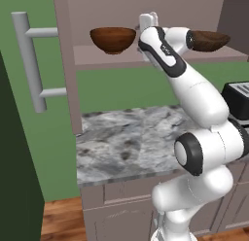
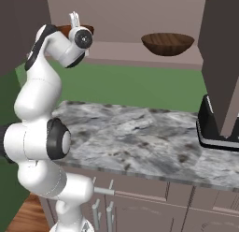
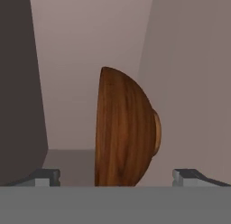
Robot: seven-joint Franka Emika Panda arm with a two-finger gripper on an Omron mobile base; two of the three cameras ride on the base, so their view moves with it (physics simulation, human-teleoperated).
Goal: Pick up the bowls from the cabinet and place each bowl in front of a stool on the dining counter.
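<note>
Right base view: deeper bowl (image 2: 86, 28) mostly hidden behind the wrist, tool (image 3: 115, 177) wide open, empty.

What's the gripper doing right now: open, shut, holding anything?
Gripper: open, holding nothing; its fingers stand either side of the deeper bowl on the cabinet shelf.

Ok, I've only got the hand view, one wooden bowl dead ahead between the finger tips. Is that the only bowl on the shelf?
Observer: No, a second, shallower bowl sits further right on the same cabinet shelf.
Operator: Which one am I facing?
Observer: The deeper bowl, at the left end, near the open door with the bar handle.
Operator: Anything underneath?
Observer: A marble worktop, with a black toaster at its right end.
</note>
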